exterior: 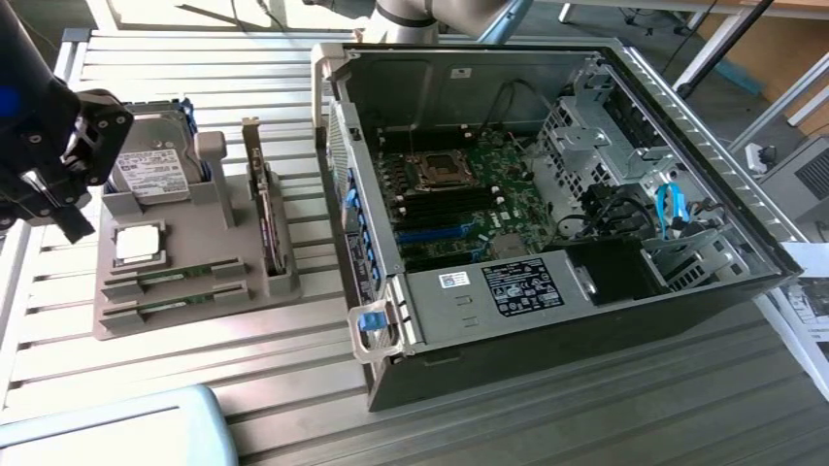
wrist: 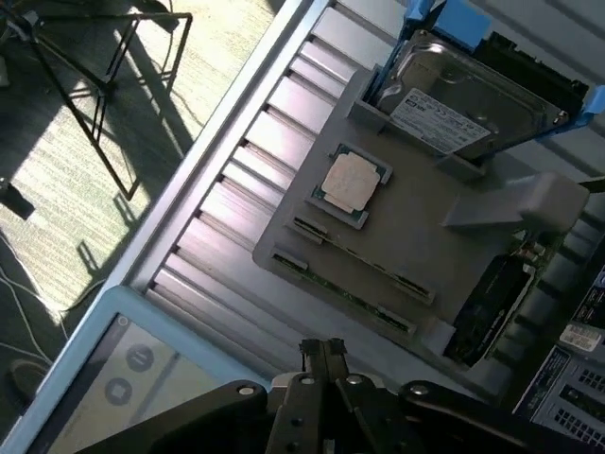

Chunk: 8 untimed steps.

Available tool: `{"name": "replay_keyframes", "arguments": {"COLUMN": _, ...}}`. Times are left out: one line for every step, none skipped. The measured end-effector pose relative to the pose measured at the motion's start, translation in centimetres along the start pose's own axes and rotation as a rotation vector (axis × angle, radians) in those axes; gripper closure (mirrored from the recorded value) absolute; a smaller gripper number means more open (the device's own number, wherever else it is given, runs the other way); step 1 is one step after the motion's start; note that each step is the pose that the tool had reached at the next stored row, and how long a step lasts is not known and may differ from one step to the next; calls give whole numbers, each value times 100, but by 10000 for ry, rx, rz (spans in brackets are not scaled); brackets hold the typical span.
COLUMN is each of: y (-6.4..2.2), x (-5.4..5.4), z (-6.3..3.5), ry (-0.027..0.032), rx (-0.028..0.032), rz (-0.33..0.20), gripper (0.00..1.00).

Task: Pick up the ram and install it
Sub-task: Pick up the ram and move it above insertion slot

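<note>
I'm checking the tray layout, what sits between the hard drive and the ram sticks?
Between the hard drive and the ram sticks lies the square processor chip, on the gray tray; both views show it.

Two ram sticks (exterior: 171,279), one hard drive (exterior: 158,170), one processor (exterior: 138,243), one expansion card (exterior: 266,218), one holder (exterior: 208,233), one computer case (exterior: 414,87).

No wording legible anywhere.
- Hard drive label (exterior: 153,173) (wrist: 442,123): white, lines of dark print, unreadable in both views.
- Computer case (exterior: 447,313), metal plate: black label (exterior: 521,287) with white print, unreadable.
- Just beside it, a small white sticker (exterior: 453,280) with a blue mark; brand cannot be told.
- Tablet screen (wrist: 90,402): two round grey icons (wrist: 139,358), inner symbols unclear.
</note>
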State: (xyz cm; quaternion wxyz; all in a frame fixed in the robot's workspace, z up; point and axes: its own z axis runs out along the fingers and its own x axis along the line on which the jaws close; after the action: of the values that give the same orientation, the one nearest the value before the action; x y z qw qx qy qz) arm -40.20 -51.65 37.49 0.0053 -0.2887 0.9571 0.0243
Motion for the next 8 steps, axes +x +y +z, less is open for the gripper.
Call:
{"name": "replay_keyframes", "arguments": {"y": 0, "x": 0, "z": 5, "ry": 10, "rx": -6, "rz": -223, "gripper": 89}}
{"name": "replay_keyframes", "arguments": {"y": -1, "x": 0, "z": 11, "ry": 25, "rx": -13, "rz": -550, "gripper": 89}}
{"name": "replay_keyframes", "arguments": {"y": -1, "x": 0, "z": 16, "ry": 32, "rx": -18, "rz": -729, "gripper": 89}}
{"name": "replay_keyframes", "arguments": {"y": -1, "x": 1, "z": 20, "ry": 41, "rx": -22, "rz": -915, "gripper": 89}}
{"name": "replay_keyframes", "arguments": {"y": -1, "x": 1, "z": 24, "ry": 48, "rx": -26, "rz": -1077, "gripper": 89}}
{"name": "replay_keyframes", "arguments": {"y": -2, "x": 1, "z": 33, "ry": 63, "rx": -35, "rz": -1448, "gripper": 89}}
{"name": "replay_keyframes", "arguments": {"y": -2, "x": 1, "z": 39, "ry": 74, "rx": -41, "rz": -1697, "gripper": 89}}
{"name": "replay_keyframes", "arguments": {"y": -2, "x": 1, "z": 46, "ry": 85, "rx": -47, "rz": -1948, "gripper": 89}}
